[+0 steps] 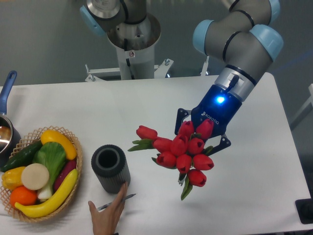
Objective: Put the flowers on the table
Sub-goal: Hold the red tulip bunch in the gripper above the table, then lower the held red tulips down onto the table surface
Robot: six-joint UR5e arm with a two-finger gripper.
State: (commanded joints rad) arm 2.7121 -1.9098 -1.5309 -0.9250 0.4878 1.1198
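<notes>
The flowers [182, 151], a bunch of red tulip buds with green leaves, hang in the air over the white table [146, 105], right of centre. Their buds face the camera and hide the stems. My gripper [199, 139] sits right behind the bunch, with its blue body lit by a blue light above it. The buds cover the fingers, but the bunch is held off the table, so the gripper is shut on it.
A dark grey cylindrical vase [110, 168] stands left of the flowers. A human hand [107, 215] with a pen [117, 201] rests at the front edge. A wicker basket [41, 174] of toy vegetables sits at the left, with a pot [6, 132] behind it.
</notes>
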